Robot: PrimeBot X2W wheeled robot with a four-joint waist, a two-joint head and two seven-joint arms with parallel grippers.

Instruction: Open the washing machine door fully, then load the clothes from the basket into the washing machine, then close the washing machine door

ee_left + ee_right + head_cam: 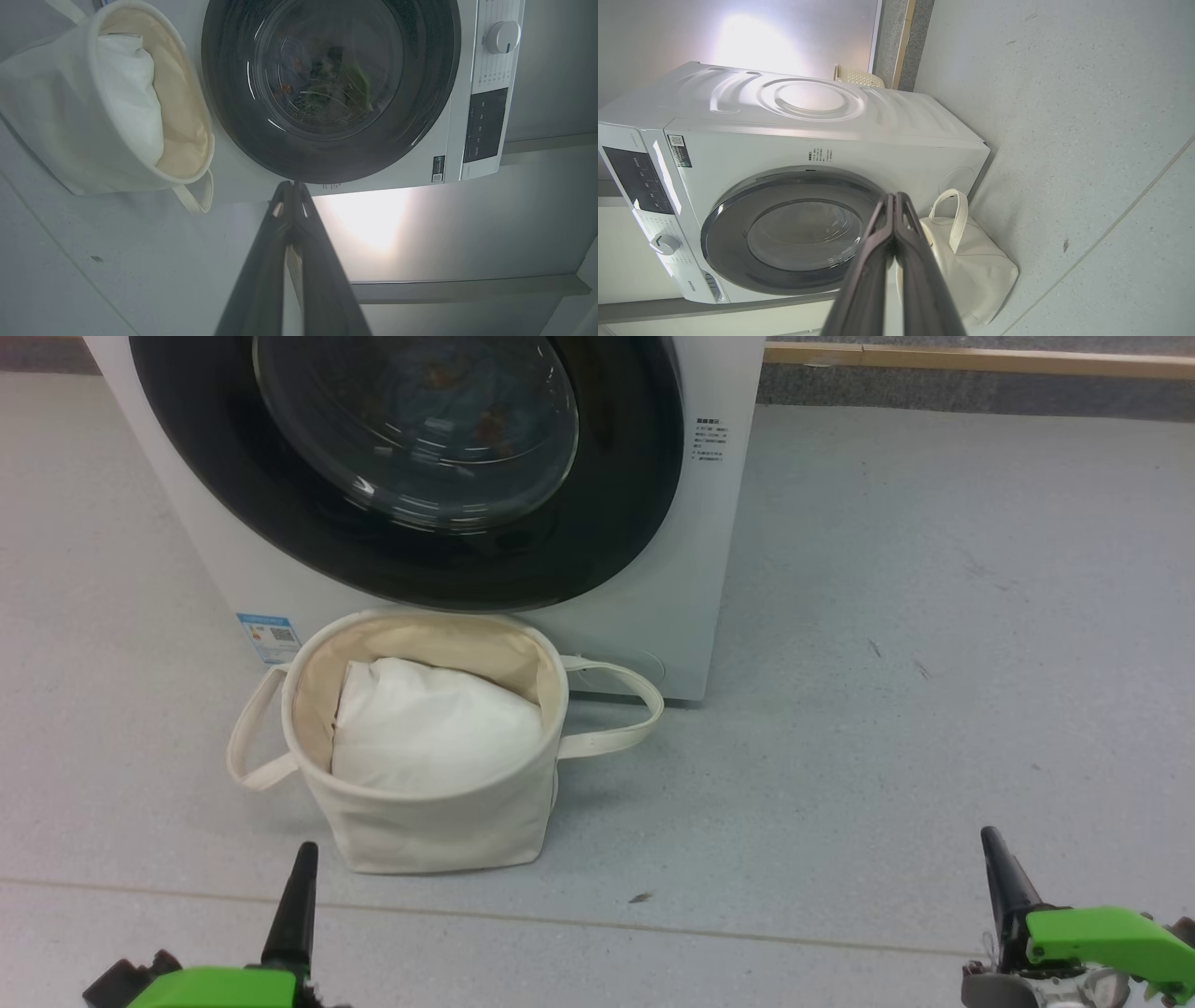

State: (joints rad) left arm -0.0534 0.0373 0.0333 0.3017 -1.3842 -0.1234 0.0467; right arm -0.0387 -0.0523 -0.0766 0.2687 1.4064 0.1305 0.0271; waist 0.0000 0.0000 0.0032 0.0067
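Speckled grey floor [934, 616] all round, and on it the washing machine [653, 644], a boxy white shell, smooth-fronted. Its round washing machine door [597, 532] sits shut, a wide glossy black rim around bulging clear glass. Just in front stands the basket [439, 821], a cream canvas tub with limp loop handles, holding the clothes, a plump white bundle [429, 728]. Reflections, soft blue with orange flecks, lie on the glass. The left gripper [306, 854] and the right gripper [991, 840] hang low, their tapered dark fingers pressed together, empty.
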